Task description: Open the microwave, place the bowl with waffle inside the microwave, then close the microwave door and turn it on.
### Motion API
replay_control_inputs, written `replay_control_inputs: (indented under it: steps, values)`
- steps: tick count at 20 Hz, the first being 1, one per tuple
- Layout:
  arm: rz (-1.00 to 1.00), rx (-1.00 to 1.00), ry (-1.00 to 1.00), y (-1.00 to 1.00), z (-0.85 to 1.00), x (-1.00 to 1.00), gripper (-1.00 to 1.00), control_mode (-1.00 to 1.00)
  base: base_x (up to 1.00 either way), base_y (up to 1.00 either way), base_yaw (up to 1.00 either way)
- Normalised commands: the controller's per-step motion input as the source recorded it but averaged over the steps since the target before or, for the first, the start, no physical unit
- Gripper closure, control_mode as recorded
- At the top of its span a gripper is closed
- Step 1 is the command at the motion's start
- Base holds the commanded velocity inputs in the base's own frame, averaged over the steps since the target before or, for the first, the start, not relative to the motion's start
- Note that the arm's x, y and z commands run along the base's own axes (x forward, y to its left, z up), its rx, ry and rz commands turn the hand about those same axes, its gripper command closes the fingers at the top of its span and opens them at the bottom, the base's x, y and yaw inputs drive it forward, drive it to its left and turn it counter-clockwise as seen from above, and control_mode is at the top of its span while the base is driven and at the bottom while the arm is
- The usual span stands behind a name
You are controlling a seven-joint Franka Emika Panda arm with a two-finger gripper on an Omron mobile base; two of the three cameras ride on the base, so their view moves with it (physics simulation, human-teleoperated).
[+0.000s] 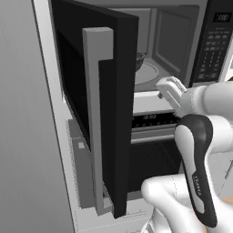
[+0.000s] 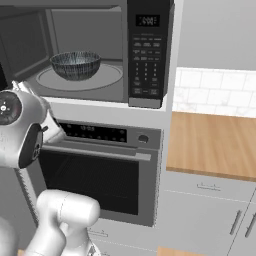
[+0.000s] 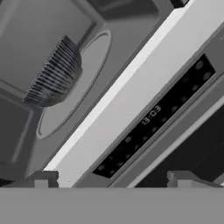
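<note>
The microwave [image 2: 147, 55] stands open, its door [image 1: 119, 113] swung out to the left with the grey bar handle [image 1: 97, 113] facing me. The striped bowl [image 2: 75, 64] rests on the glass turntable [image 2: 107, 77] inside, toward the left; it also shows in the hand view [image 3: 54, 74] and peeks past the door edge [image 1: 139, 60]. The waffle is hidden inside the bowl. My gripper [image 3: 113, 179] hangs open and empty just outside the cavity, in front of its lower lip, above the oven panel; in the left base view the gripper [image 1: 164, 88] is right of the door.
A silver oven [image 2: 95, 175] with a dark display panel [image 3: 153, 118] sits directly under the microwave. To the right are a wooden counter [image 2: 215, 142] and grey cabinet fronts [image 2: 210, 220]. The open door blocks the left side.
</note>
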Motion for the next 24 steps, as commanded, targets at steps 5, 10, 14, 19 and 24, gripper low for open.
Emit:
replay_control_inputs:
  steps: [5,10,14,19,24]
  values:
    - [0.12,-0.44,-0.27,0.01,-0.43,-0.58,-1.0,-1.0,0.0,0.0,0.0]
    - [0.0,-0.36,-0.31,0.26,-0.27,-0.05,-1.0,-1.0,0.0,0.0,0.0]
    - [0.01,-0.2,-0.28,0.11,-0.05,0.57,-1.0,-1.0,0.0,0.0,0.0]
    - [0.06,-0.14,-0.38,0.0,-0.13,0.73,-1.0,-1.0,0.0,0.0,0.0]
    - [0.04,-0.11,-0.27,0.07,-0.34,0.49,-1.0,-1.0,0.0,0.0,0.0]
